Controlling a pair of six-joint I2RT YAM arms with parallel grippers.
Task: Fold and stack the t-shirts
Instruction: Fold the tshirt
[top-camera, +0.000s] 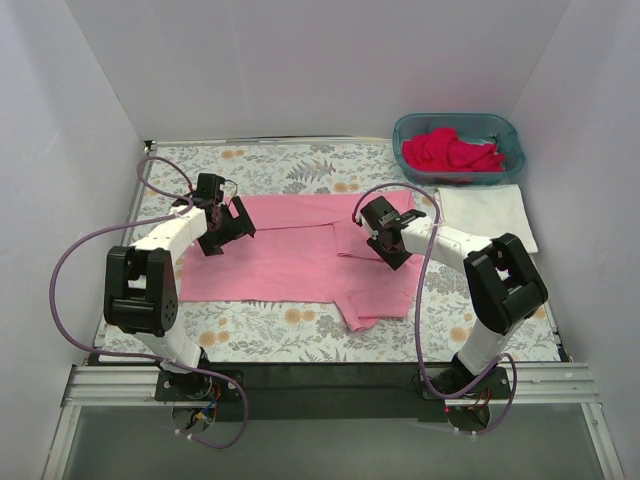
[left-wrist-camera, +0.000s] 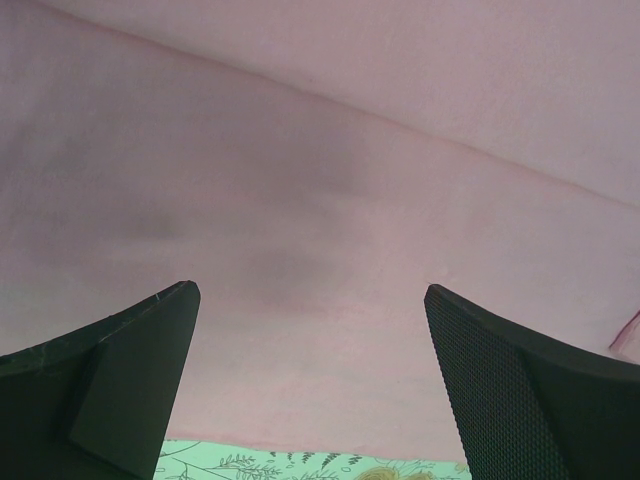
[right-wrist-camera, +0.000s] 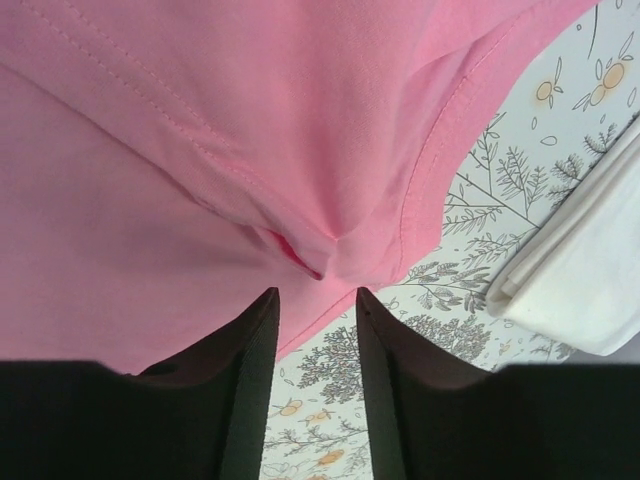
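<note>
A light pink t-shirt (top-camera: 290, 260) lies spread on the floral cloth, with its back part folded over and a flap sticking out toward the near edge. My left gripper (top-camera: 222, 225) hovers over the shirt's left edge. Its fingers are wide open and empty, with pink fabric (left-wrist-camera: 300, 150) ahead in the left wrist view. My right gripper (top-camera: 385, 235) is at the shirt's right side. Its fingers (right-wrist-camera: 262, 330) stand narrowly apart, just short of a puckered fold of the pink shirt (right-wrist-camera: 200, 150). A white t-shirt (top-camera: 490, 215) lies folded at the right. Deep pink-red t-shirts (top-camera: 452, 150) lie in the basket.
The teal plastic basket (top-camera: 455, 117) stands at the back right. The grey-and-orange floral cloth (top-camera: 300, 170) covers the table and shows at the shirt's edge (left-wrist-camera: 300, 465). White walls close in the left, back and right sides. The white shirt's edge (right-wrist-camera: 590, 290) shows in the right wrist view.
</note>
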